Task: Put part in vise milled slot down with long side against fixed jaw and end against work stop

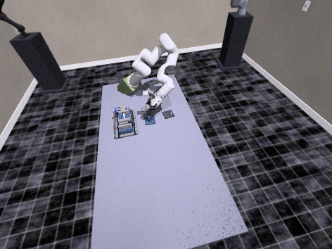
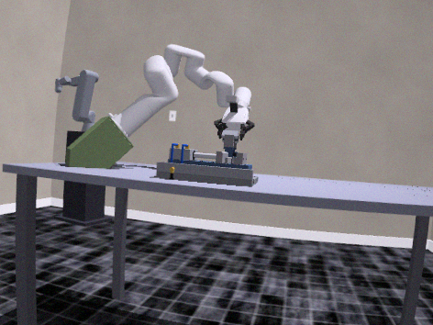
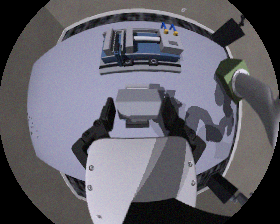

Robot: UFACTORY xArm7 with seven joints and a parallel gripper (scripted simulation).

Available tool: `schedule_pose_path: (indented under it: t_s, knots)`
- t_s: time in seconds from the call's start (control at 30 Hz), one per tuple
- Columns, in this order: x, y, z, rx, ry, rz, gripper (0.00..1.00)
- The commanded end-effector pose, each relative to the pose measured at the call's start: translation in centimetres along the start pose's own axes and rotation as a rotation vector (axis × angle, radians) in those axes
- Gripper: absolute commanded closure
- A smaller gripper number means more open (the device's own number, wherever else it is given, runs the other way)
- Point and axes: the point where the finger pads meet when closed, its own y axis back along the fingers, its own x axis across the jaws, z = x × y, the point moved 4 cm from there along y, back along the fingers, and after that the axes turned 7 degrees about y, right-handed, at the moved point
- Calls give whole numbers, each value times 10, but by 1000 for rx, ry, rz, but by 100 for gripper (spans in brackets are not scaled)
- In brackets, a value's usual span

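Wrist view is showing my claw [image 3: 139, 115] standing wide and holding nothing, fingers flanking the grey part [image 3: 139, 105], which is lying below me, well apart from the vise [image 3: 140, 48]. I am judging it best to centre squarely before closing.

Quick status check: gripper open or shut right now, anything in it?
Gripper: open, holding nothing; its fingers stand on either side of the grey part below, not clamped on it.
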Motion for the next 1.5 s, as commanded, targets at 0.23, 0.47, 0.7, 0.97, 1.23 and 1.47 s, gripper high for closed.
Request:
schedule_pose_path:
  t_s: [0.23,0.47,0.7,0.97,1.23,1.47]
  knots:
    - [-1,1,0,1,-2,-2,11]
    - [-1,1,0,1,-2,-2,11]
    - [-1,1,0,1,-2,-2,100]
    - [-1,1,0,1,-2,-2,100]
    - [-1,1,0,1,-2,-2,100]
    - [-1,1,0,1,-2,-2,100]
